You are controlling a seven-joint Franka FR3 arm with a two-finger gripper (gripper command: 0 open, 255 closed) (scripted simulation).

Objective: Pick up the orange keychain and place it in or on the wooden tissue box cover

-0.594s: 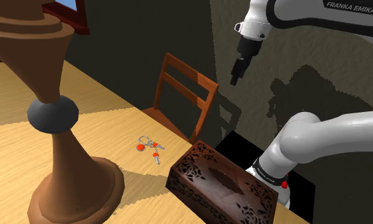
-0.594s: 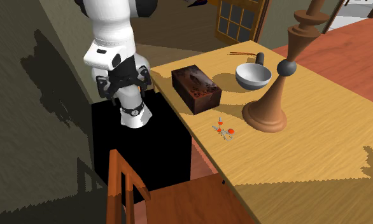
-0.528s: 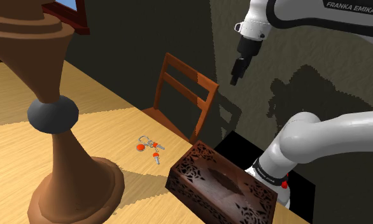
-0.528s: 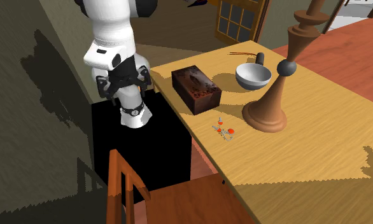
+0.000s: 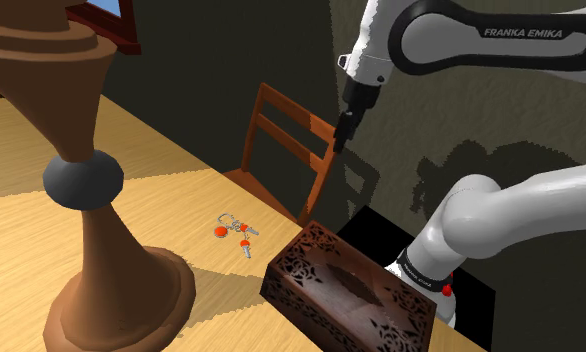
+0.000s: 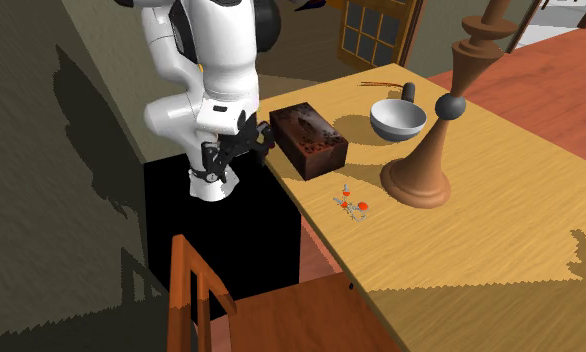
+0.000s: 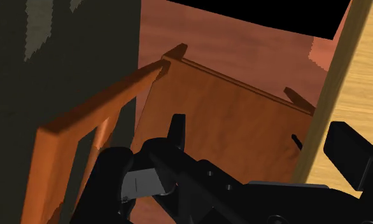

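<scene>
The orange keychain (image 5: pixel 234 232), small round tags on thin metal rings, lies flat on the light wooden table (image 5: pixel 171 200). It is where it was before, at ten o'clock from the dark tissue box cover (image 5: pixel 346 295) with carved lattice sides. Farther, at one o'clock from the keychain, stands the reddish slatted chair (image 5: pixel 286 140). The gripper (image 5: pixel 341 135) has swung toward the shoulder view's left and now hangs by the chair back, fingers apart, holding nothing.
</scene>
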